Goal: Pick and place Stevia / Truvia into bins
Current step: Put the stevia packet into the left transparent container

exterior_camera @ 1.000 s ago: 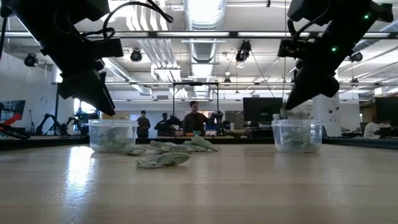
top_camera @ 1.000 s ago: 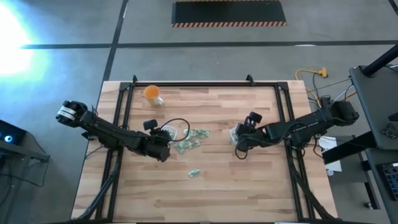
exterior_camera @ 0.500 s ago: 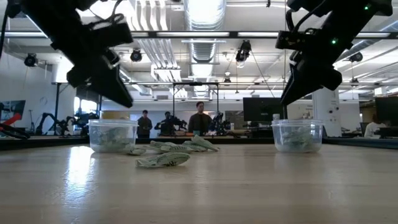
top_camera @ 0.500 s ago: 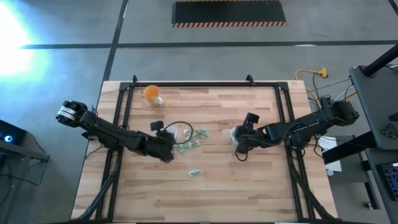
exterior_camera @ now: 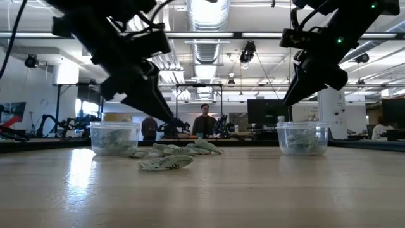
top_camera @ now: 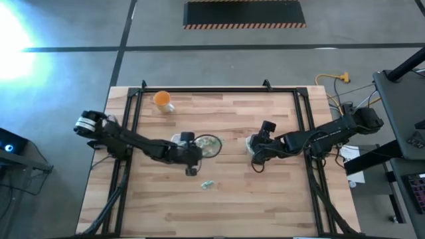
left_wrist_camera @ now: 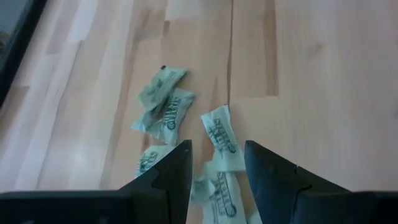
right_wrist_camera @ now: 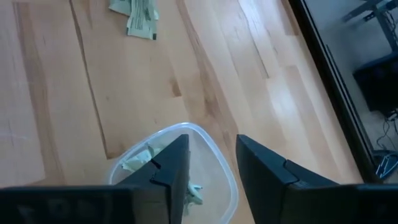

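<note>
Several crinkled paper sachets [left_wrist_camera: 169, 115] on wood-plank table [left_wrist_camera: 311, 74]; left pincer [left_wrist_camera: 216, 163] released above them; right pincer [right_wrist_camera: 210, 158] released over clear rounded bin [right_wrist_camera: 214, 155].

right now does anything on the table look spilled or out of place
Mostly as expected: loose sachets lie in a heap on the wood beside the left bin, under the left gripper. One stray sachet sits apart from the heap. An orange cup stands upright near the far edge.

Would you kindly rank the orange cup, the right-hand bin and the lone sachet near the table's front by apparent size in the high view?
1. The right-hand bin and the orange cup: they look about alike, and the right arm hides part of the bin, so I would not rank them.
2. The lone sachet, clearly the smallest.
</note>
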`<state>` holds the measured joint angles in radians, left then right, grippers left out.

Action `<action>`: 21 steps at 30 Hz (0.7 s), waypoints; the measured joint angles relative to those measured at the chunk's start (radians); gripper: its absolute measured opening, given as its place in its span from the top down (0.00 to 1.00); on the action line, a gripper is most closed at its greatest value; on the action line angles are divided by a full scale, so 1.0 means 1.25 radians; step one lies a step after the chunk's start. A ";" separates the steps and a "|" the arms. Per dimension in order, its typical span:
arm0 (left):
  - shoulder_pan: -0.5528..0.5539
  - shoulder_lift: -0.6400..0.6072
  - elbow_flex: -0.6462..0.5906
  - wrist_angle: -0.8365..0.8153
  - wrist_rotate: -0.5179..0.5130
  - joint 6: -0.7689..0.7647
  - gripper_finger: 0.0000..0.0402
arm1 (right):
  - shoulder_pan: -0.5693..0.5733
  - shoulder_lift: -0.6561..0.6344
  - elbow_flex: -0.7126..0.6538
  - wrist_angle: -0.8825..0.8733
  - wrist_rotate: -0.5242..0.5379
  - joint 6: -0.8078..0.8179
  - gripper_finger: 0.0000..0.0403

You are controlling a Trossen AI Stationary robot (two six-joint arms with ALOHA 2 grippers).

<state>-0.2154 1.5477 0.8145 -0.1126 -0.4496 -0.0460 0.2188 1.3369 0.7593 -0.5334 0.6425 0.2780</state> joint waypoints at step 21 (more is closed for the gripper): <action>0.121 0.175 0.166 -0.107 0.186 0.004 0.68 | 0.000 0.000 0.000 -0.008 -0.055 -0.001 0.74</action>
<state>-0.0648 1.7668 1.0225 -0.2467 -0.2176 -0.0410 0.2184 1.3369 0.7591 -0.5436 0.5732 0.2765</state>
